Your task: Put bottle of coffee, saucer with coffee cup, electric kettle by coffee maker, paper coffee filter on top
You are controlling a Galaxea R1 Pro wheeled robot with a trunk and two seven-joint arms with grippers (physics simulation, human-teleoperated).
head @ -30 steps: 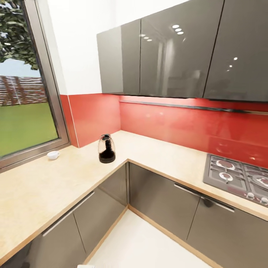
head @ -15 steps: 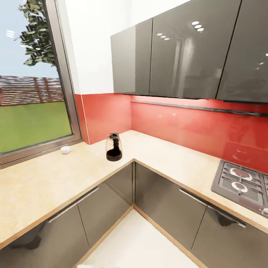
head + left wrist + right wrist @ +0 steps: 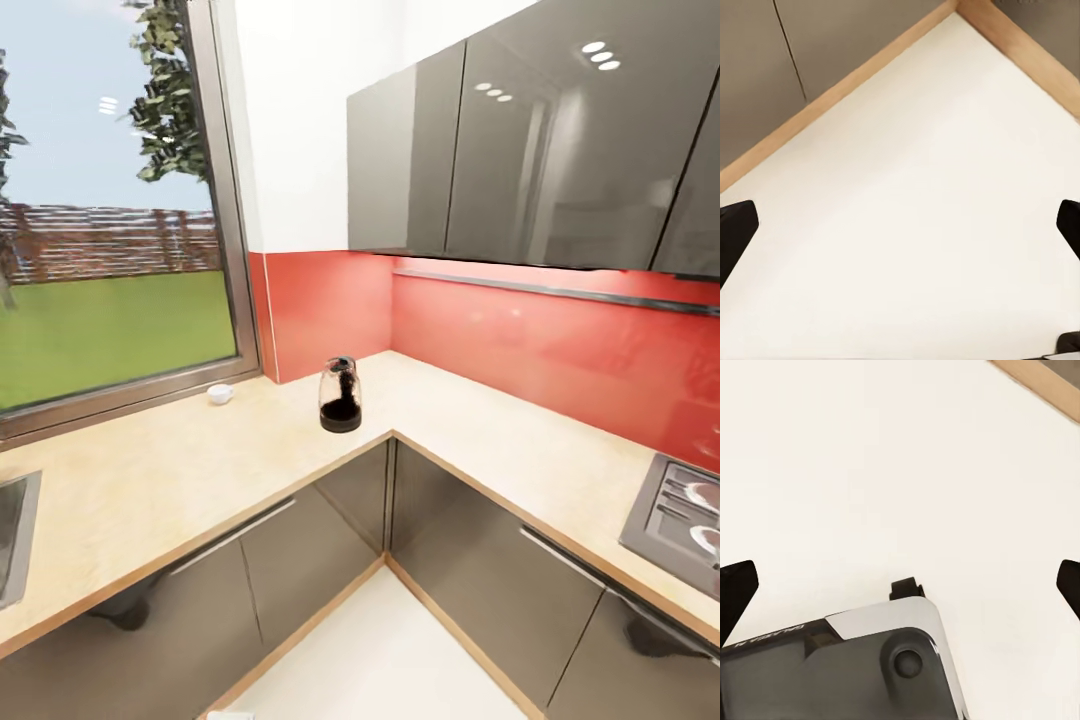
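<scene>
Head view swung left across the corner: hob sliding out, sink edge (image 3: 12, 540) coming in. Electric kettle (image 3: 341, 396) and coffee cup (image 3: 220, 393) on the worktop (image 3: 200, 470), well above both low-hanging end effectors. Left end effector (image 3: 900, 225) and right end effector (image 3: 900, 585) spread apart, empty, over the floor (image 3: 915, 225). Probably searching; nothing gathered yet.

L-shaped beige worktop (image 3: 180, 470) with wooden edge strip, running from the near left to the far corner and on to the near right. Kettle (image 3: 341, 395) stands upright on it near the inner corner. Cup (image 3: 220, 394) sits to the kettle's left, close under the window, well apart from it. A hob (image 3: 675, 515) is set in at the right edge, a sink (image 3: 12, 540) at the left edge.
</scene>
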